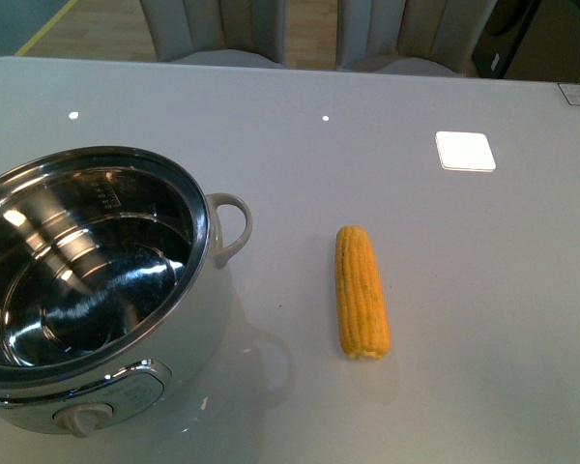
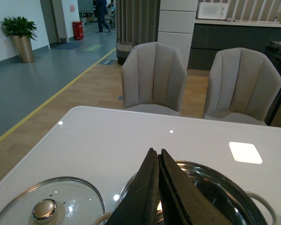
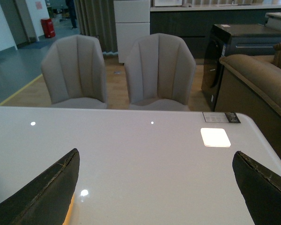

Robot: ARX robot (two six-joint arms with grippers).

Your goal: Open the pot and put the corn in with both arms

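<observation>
The corn (image 1: 362, 292) lies flat on the white table (image 1: 483, 319), just right of the pot (image 1: 201, 319), which stands open with its glass lid (image 2: 70, 197) set on the table beside it. The pickup looks like the step in hand: best to straddle the cob at its middle, fingers square to its length, then lift clear of the steel rim before letting go. The right gripper (image 3: 155, 159) hangs high over the table with jaws spread wide, while the left gripper (image 2: 157, 152) hovers above the pot, fingers pressed together on nothing.
</observation>
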